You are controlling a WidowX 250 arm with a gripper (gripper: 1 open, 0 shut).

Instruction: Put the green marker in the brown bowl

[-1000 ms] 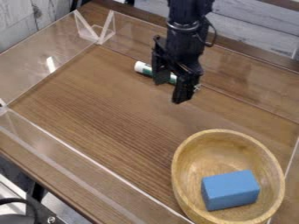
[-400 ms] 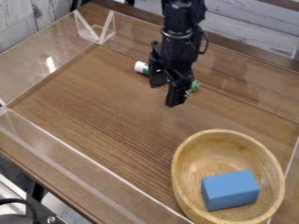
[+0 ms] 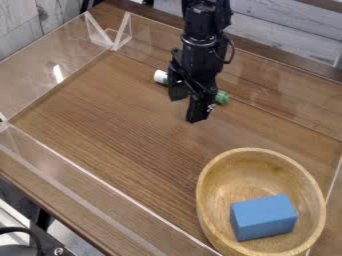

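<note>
The green marker lies on the wooden table behind my gripper; only its white end (image 3: pixel 160 75) at the left and its green cap tip (image 3: pixel 222 97) at the right show past the fingers. My gripper (image 3: pixel 189 103) hangs open just in front of the marker, hiding its middle, nothing held. The brown bowl (image 3: pixel 218 175) sits at the front right, well apart from the gripper.
A blue rectangular block (image 3: pixel 262 216) lies inside the bowl. Clear acrylic walls (image 3: pixel 40 150) fence the table on the left, front and back. A clear triangular stand (image 3: pixel 110 30) sits at the back left.
The gripper has shifted slightly left and down toward the marker, staying open. The marker, bowl and block have not moved.
</note>
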